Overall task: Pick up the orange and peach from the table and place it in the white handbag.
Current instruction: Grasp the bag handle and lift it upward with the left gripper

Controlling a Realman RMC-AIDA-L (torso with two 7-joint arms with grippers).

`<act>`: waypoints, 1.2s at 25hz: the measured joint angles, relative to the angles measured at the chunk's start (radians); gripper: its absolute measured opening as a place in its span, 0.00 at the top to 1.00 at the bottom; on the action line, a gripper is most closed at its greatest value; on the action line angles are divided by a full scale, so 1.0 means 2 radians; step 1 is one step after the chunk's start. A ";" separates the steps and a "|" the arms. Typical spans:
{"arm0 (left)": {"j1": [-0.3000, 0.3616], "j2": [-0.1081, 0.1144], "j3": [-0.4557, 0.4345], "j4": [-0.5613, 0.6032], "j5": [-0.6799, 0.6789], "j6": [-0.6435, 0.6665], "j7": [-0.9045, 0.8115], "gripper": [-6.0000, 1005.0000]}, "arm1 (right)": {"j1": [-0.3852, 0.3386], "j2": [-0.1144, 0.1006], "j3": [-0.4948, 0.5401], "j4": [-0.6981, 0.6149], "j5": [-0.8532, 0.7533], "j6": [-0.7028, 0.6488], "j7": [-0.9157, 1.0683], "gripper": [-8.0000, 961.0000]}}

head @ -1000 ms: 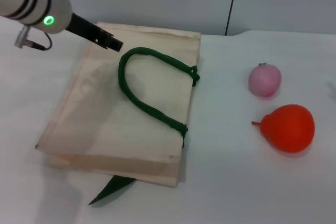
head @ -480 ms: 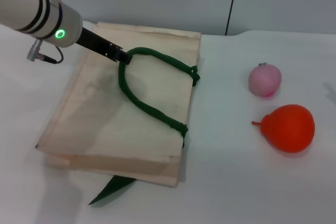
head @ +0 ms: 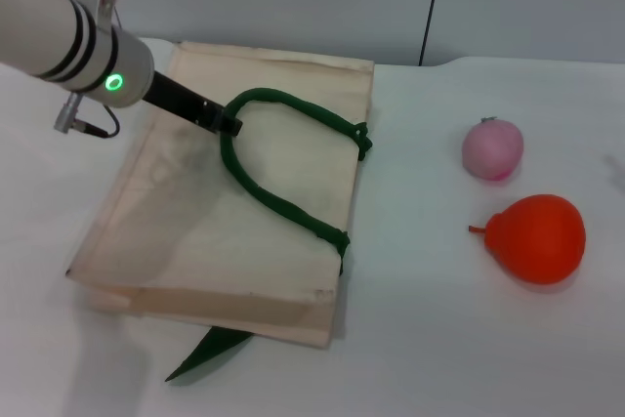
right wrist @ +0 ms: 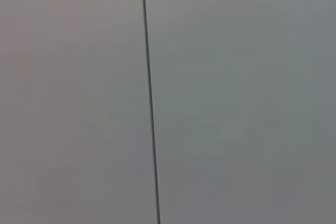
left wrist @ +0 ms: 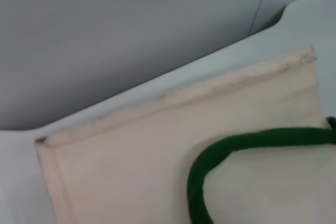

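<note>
Head view: the desk (head: pixel 439 339) is a white surface filling most of the picture, with a grey wall along its far edge. The white handbag (head: pixel 195 231) lies flat on the desk's left half, its far end near the far edge and its near end toward the near-left corner. A dark green handle (head: pixel 278 202) loops across the top face of the bag, both ends fixed at green tabs on the bag's right edge; a second green handle (head: pixel 205 351) pokes out from under the bag's near edge onto the desk.

The left arm reaches in from the far-left corner, a green light on its wrist, and the left gripper (head: pixel 227 125) sits at the far-left bend of the handle loop, touching or just over it. Whether its fingers are spread or pinched on the rope I cannot tell.

The orange (head: pixel 536 238) lies on the right side of the desk, well apart from the bag, its pointed stem end facing the bag. The peach (head: pixel 492 148) rests just beyond it, toward the far edge, the two close but apart.

The left wrist view shows the bag's far corner (left wrist: pixel 157 150) and the handle's curve (left wrist: pixel 220 153). The right wrist view shows only grey wall.
</note>
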State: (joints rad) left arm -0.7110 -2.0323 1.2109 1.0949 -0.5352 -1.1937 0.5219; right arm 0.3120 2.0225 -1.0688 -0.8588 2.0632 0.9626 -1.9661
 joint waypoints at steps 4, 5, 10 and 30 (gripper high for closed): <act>-0.004 0.001 -0.004 -0.021 -0.002 0.004 -0.001 0.46 | 0.000 0.000 0.000 0.000 0.000 0.000 0.000 0.18; -0.004 0.001 -0.004 -0.022 -0.002 0.005 -0.002 0.46 | 0.000 0.000 0.000 0.000 0.000 0.000 0.000 0.18; -0.004 0.001 -0.004 -0.032 -0.002 0.017 -0.012 0.47 | 0.000 0.000 0.000 0.000 0.000 0.001 0.000 0.18; -0.031 0.002 -0.001 -0.095 -0.002 0.075 -0.039 0.49 | 0.000 0.001 0.001 -0.001 0.001 0.019 0.001 0.18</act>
State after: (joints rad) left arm -0.7732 -2.0286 1.2087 0.9045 -0.5384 -1.0430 0.4437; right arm 0.3129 2.0248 -1.0675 -0.8614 2.0648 1.0014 -1.9634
